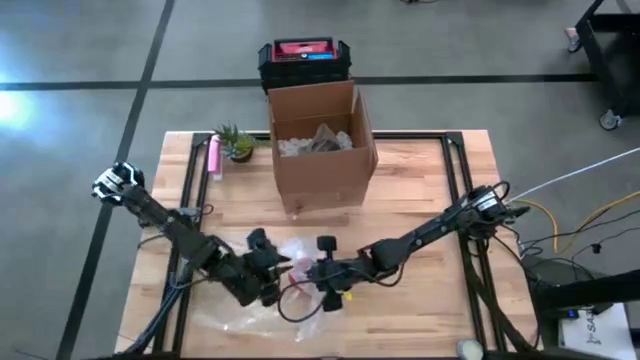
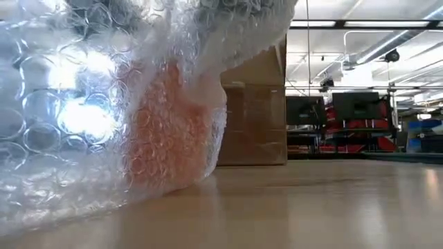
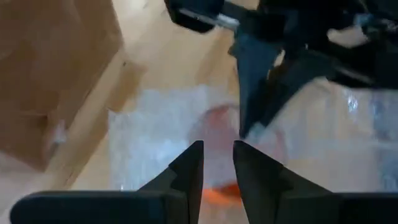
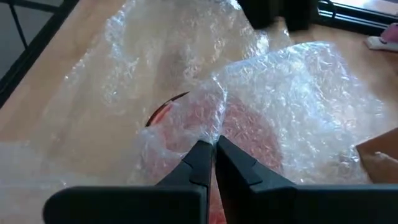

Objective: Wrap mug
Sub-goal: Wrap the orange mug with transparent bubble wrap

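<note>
We see the bubble wrap (image 1: 262, 300) lying at the near middle of the table (image 1: 420, 180). The orange mug (image 4: 239, 134) sits under it, and the wrap is folded over most of the mug. Our right gripper (image 4: 214, 149) is above the mug with its fingers pinched tight on an edge of the wrap. Our left gripper (image 3: 217, 155) is just left of the mug, its fingers a little apart, holding nothing. Farther back in the middle stands an open box (image 1: 320, 145) with some wrap inside. Left of the box we see a small plant (image 1: 235, 142) and a pink thing (image 1: 213, 157).
</note>
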Controlling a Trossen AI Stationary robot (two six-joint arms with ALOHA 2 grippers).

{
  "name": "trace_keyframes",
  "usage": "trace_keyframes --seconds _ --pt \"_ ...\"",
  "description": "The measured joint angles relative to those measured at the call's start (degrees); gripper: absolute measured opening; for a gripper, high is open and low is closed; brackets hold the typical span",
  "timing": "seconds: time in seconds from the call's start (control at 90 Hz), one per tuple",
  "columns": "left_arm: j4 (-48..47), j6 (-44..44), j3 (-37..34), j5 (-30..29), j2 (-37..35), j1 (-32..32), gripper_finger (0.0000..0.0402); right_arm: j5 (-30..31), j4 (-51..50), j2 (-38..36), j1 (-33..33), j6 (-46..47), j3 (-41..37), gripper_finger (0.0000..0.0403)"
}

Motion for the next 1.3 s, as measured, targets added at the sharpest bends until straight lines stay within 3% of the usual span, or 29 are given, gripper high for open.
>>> trace_keyframes --seconds 0.278,0.5,0.644,0.767,0.867,0.933,1.1,1.3 --pt "2.62 0.82 0.03 8.18 9.57 4.07 0.0075 -0.52 -1.42 0.24 -0.02 1.86 -0.15 0.0" --pt "2.77 1.68 0.16 9.76 10.05 4.14 0.0075 0.63 -4.05 -3.76 -0.11 2.1 2.54 0.0001" --pt "2.53 1.79 0.07 10.22 9.8 4.12 0.0075 0.67 -16.05 -4.47 -0.13 4.86 9.41 0.0001" --pt "2.54 1.72 0.03 10.76 9.8 4.08 0.0075 -0.92 -34.98 -5.22 0.11 8.18 15.34 0.0001" --pt "1.86 1.67 -0.2 11.33 10.02 3.86 0.0075 -2.82 -50.45 -4.99 1.37 13.41 15.67 0.0" --pt "1.92 1.66 -0.2 11.36 10.02 3.86 0.0075 -2.8 -54.96 -4.9 3.08 17.37 14.03 0.0" --pt "2.17 1.66 -0.2 11.27 10.02 3.77 0.0075 -2.8 -42.15 -3.83 6.86 18.17 8.84 0.0" --pt "3.75 1.66 -0.2 11.0 10.02 3.84 0.0075 -1.78 -14.73 -3.69 6.36 8.99 6.23 0.0"
